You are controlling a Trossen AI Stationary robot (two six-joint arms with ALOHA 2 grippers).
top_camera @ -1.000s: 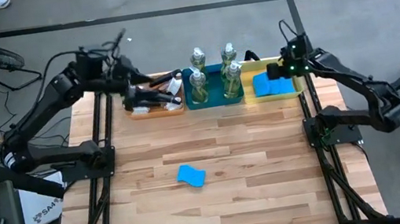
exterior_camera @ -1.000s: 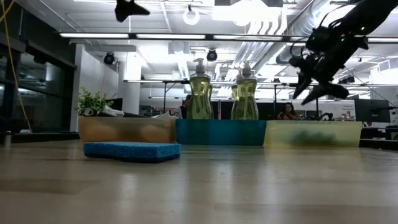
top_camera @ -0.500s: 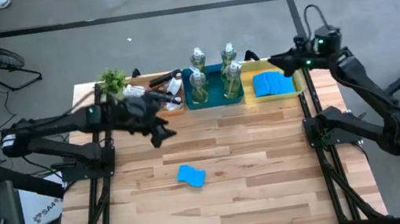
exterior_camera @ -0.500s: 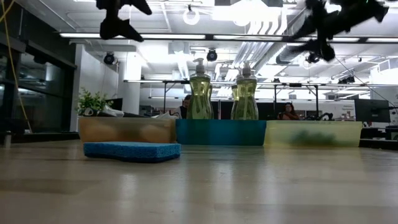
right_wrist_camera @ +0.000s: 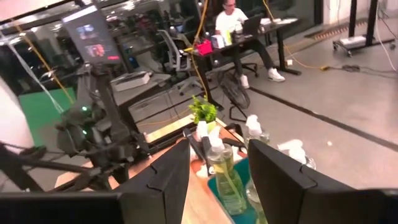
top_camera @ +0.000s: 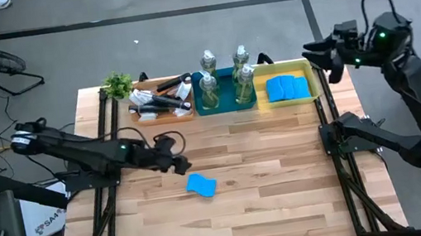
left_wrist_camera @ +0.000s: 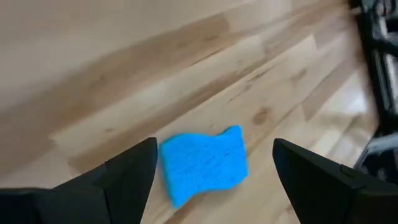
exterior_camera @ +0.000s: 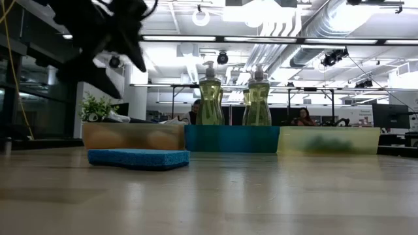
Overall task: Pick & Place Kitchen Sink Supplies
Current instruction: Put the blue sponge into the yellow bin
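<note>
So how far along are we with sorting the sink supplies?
Mostly done: brushes sit in the wooden tray, bottles in the blue bin, sponges in the yellow bin. Left gripper, open, hovers beside the loose sponge; that's left.

sponge [top_camera: 201, 185]: blue, flat on table | sponges [top_camera: 287, 88]: yellow bin | bottles [top_camera: 226, 82]: upright, blue bin | brushes [top_camera: 159, 101]: wooden tray
</note>
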